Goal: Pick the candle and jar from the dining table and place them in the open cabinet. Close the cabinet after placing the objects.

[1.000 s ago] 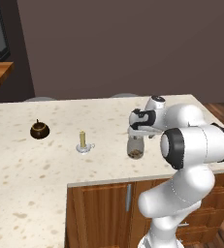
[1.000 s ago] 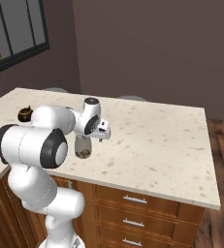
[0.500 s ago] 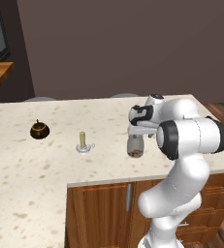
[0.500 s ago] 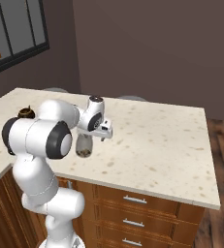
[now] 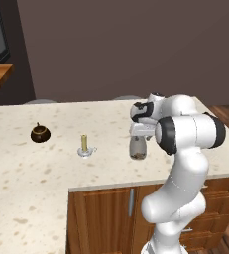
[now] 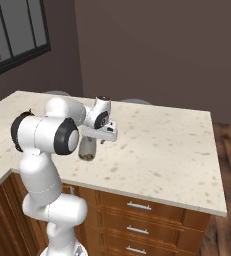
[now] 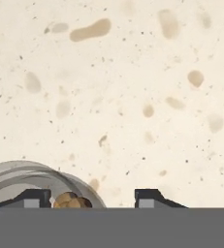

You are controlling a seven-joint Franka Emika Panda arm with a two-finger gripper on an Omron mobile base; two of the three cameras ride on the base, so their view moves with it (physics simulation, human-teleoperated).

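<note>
Nearest, gripper (image 7: pixel 94 198) at bottom of hand view: tips spread apart, glass and bare stone between them, nothing pinched. Clear glass shaker (image 7: pixel 16 177) with brown contents sits at lower left, by one tip; not a task item. In left base view, candle (image 5: pixel 84 144) stands left of centre on dining table (image 5: pixel 31 183), well apart from gripper. Likely light, thin, tippy; best pinched low on stem, above disc base. Jar (image 5: pixel 39 133) further left: probably rigid, glossy, loose-lidded; grasp body, not knob.
</note>
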